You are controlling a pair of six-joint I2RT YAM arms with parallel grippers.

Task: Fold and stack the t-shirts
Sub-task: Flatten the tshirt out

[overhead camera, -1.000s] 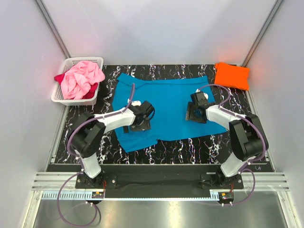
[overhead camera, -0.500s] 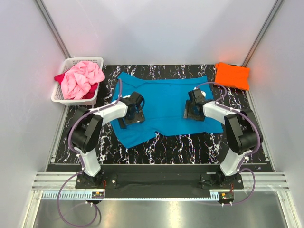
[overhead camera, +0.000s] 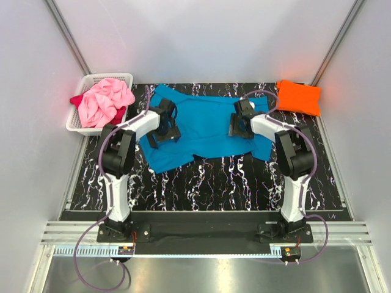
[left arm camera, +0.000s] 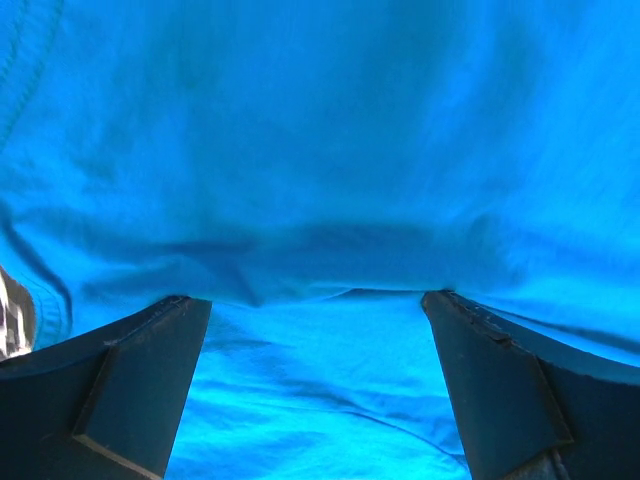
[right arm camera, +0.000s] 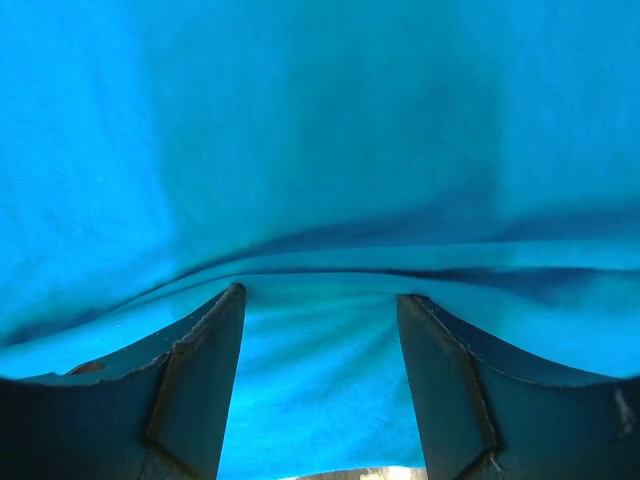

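Turquoise cloth fills both my wrist views. The turquoise t-shirt (overhead camera: 204,122) lies spread across the far half of the black marbled table (overhead camera: 214,183). Its near left corner hangs lower than the rest, and its far edge is close to the back of the table.

My left gripper (overhead camera: 164,128) is down on the shirt's left part. Its dark fingers (left arm camera: 140,390) stand wide apart, with a soft ridge of cloth bulging just beyond their tips. My right gripper (overhead camera: 239,125) is down on the shirt's right part. Its fingers (right arm camera: 200,380) are also apart, though less widely, with creased cloth lying between them and a fold running across just ahead. Neither pair is pinching any of the cloth yet.

The orange t-shirt (overhead camera: 298,96) sits folded at the far right corner, clear of the turquoise one. At the far left, the pink t-shirt (overhead camera: 105,101) is heaped in the white basket (overhead camera: 98,77), with the dark red t-shirt (overhead camera: 76,99) showing beneath it.
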